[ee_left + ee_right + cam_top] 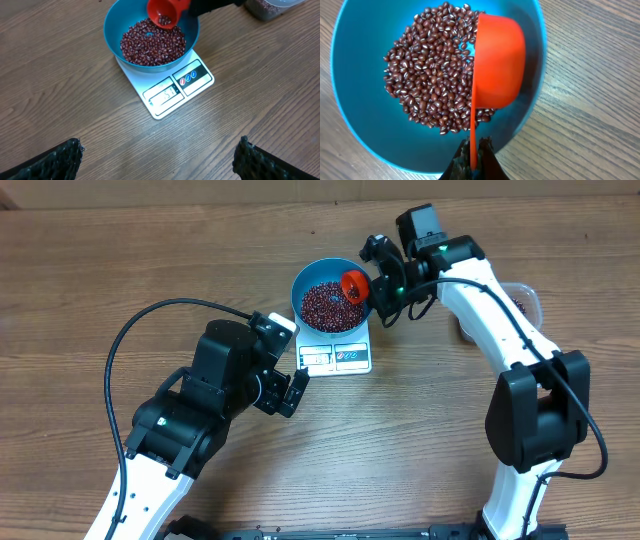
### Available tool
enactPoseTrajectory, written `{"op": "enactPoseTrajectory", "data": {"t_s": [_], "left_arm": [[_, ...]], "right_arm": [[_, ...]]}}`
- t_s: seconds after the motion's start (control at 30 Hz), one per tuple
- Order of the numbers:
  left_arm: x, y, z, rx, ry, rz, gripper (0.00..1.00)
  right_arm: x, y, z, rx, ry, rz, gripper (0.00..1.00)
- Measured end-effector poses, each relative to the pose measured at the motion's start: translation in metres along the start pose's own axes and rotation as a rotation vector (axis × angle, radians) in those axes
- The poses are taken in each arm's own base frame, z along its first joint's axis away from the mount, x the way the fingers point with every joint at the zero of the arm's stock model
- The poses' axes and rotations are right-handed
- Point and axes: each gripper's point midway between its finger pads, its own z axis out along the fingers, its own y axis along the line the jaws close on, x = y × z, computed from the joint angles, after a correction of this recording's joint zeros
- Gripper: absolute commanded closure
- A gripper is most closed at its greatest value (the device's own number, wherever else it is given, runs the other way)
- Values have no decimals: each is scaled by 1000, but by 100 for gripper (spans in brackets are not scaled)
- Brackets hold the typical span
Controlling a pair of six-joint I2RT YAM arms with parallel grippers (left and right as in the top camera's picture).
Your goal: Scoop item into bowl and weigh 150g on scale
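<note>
The beans are seen heaped loose in the blue bowl, which is seated on the white scale on the wooden surface. Being tiny, hard and free-rolling, they cannot be pinched and are judged apt to spill in a rush. They are best handled with the orange-red scoop, tipped gently. This light, stiff scoop is clamped by its thin handle in the right gripper, fingers closed tight. The left gripper is spread wide and empty beside the scale.
</note>
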Motion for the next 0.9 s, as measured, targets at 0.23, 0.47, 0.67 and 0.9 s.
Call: {"op": "enactPoseTrajectory", "data": {"t_s": [0.23,0.47,0.67,0.9], "left_arm": [[0,0,0,0,0,0,0],[0,0,0,0,0,0,0],[0,0,0,0,0,0,1],[0,0,0,0,0,0,1]], "right_arm": [[6,16,6,25,48,-39,96],[14,20,7,25,87,-38,96],[11,38,7,-70,67,-36,96],[0,53,6,-164,15,-43,96]]}}
